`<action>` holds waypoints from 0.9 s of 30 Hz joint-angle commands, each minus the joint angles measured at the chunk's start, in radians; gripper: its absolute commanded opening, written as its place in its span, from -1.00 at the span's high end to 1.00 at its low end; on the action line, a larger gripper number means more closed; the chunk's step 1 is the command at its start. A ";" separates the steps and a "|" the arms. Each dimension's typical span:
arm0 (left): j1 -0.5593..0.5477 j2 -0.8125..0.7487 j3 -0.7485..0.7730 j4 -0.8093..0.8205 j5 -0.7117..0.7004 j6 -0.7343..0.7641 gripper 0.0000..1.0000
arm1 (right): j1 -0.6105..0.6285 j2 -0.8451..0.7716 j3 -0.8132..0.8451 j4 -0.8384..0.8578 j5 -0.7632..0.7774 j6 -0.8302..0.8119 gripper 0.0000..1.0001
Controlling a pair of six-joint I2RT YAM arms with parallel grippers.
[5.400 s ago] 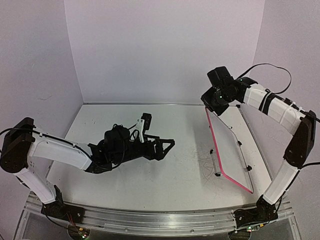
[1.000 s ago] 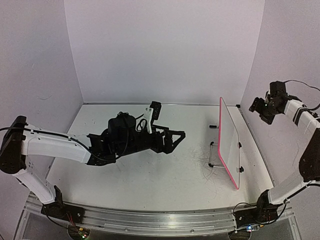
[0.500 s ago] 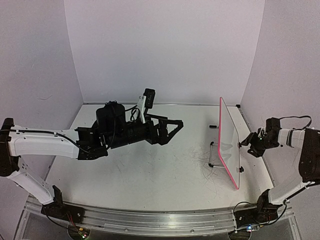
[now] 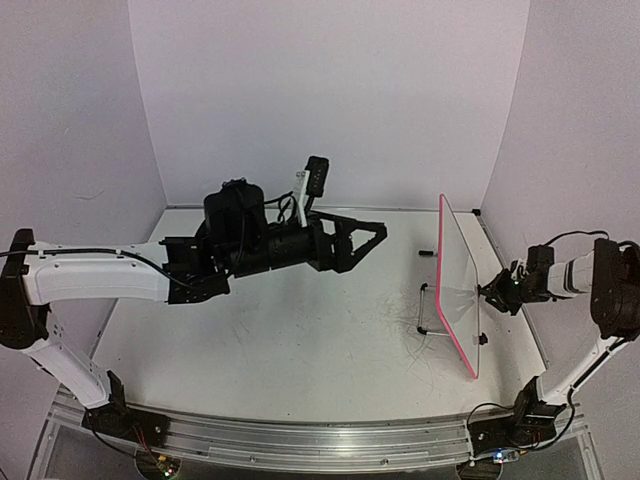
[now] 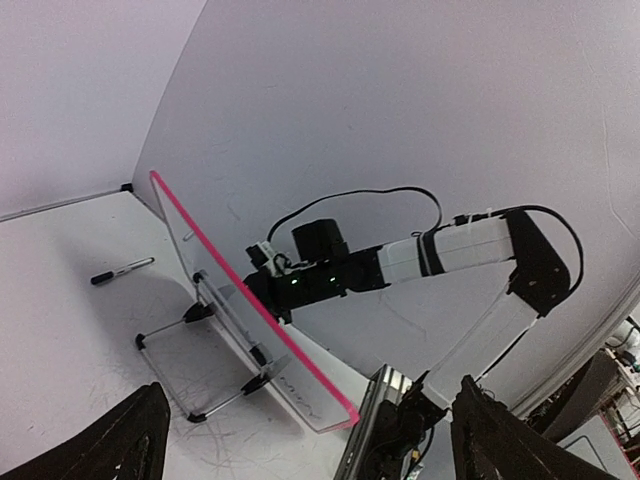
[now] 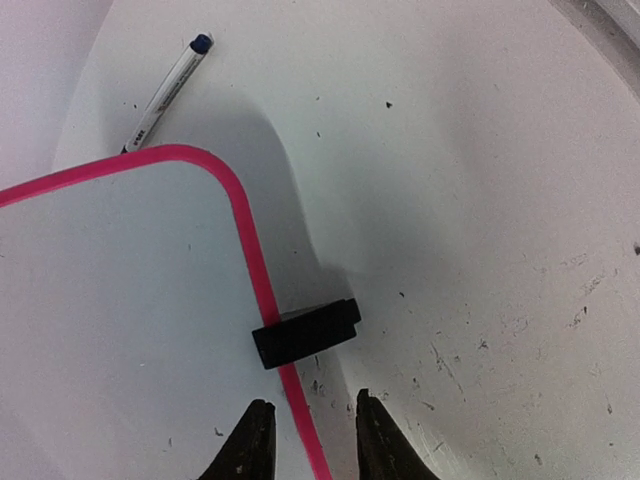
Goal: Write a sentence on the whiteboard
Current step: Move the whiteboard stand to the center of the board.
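Scuffed tabletop (image 4: 300,340) props the whiteboard (image 4: 458,285), seemingly light, stiff, tippy; pinch its frame (image 6: 240,215), which right gripper (image 6: 312,408) straddles unclamped, left gripper (image 5: 308,388) agape.

Whiteboard (image 4: 455,285): glossy white face, thin pink-red frame, black clip (image 6: 305,332) on the frame, silvery wire stand (image 4: 428,322). Marker (image 6: 165,88) near the table's far edge: white barrel with small dark print, dark blue cap. Table (image 4: 300,340): white, peppered with dark flecks and faint grey scribbles, thickest around the stand; left arm (image 4: 100,280) and right arm (image 4: 572,272) both have white shells with black joints, and the walls (image 4: 330,100) are pale lilac-white.
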 commanded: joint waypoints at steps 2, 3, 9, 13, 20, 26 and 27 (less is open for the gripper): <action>0.003 0.181 0.183 -0.012 0.129 -0.060 -0.89 | -0.013 0.035 -0.035 0.082 -0.059 -0.015 0.44; 0.003 0.215 0.213 -0.023 0.136 -0.060 -0.86 | -0.014 0.039 -0.038 0.083 -0.068 -0.020 0.44; -0.019 0.394 0.414 -0.103 0.138 -0.033 -0.81 | -0.013 0.047 -0.054 0.082 -0.070 -0.060 0.44; -0.038 0.521 0.582 -0.226 0.088 -0.032 -0.81 | -0.014 0.075 -0.061 0.106 -0.120 -0.067 0.46; -0.055 0.627 0.731 -0.340 0.005 -0.025 -0.77 | -0.013 0.086 -0.075 0.135 -0.171 -0.061 0.50; -0.055 0.659 0.769 -0.390 -0.015 -0.031 -0.62 | -0.006 0.099 -0.113 0.183 -0.221 -0.046 0.51; -0.055 0.660 0.768 -0.392 -0.020 -0.030 -0.58 | -0.003 0.102 -0.117 0.186 -0.227 -0.047 0.52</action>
